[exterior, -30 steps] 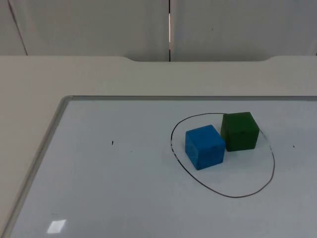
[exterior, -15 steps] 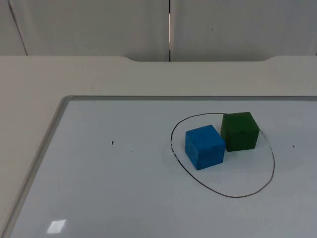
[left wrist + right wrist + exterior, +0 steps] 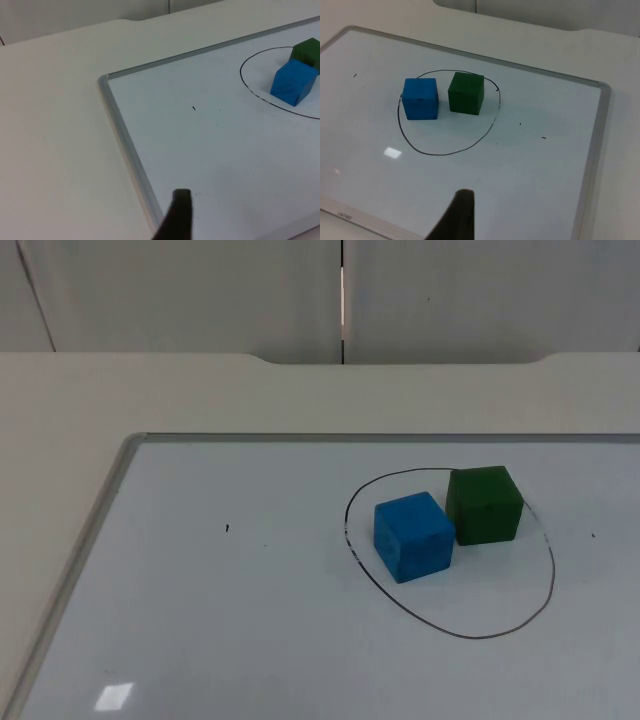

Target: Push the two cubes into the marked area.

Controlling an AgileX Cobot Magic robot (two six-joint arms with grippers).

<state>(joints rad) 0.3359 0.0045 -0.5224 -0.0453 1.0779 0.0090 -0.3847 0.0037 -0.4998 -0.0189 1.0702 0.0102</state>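
Blue cube and green cube sit touching inside the drawn ring, green at 2 o'clock near the line; whiteboard open around; whether my grippers are open or closed, I cannot tell

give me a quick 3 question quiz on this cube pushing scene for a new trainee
1. True or false: the blue cube lies inside the drawn oval on the whiteboard.
2. Which cube lies nearer the partition wall in the top view?
A. the blue cube
B. the green cube
C. both equally near
3. Fill in: the oval is drawn in ____ ink.

Key
1. True. In the right wrist view it sits at the oval's edge, just within the line.
2. B. The green cube sits farther back, close beside the blue one; whether they touch cannot be told.
3. Black.
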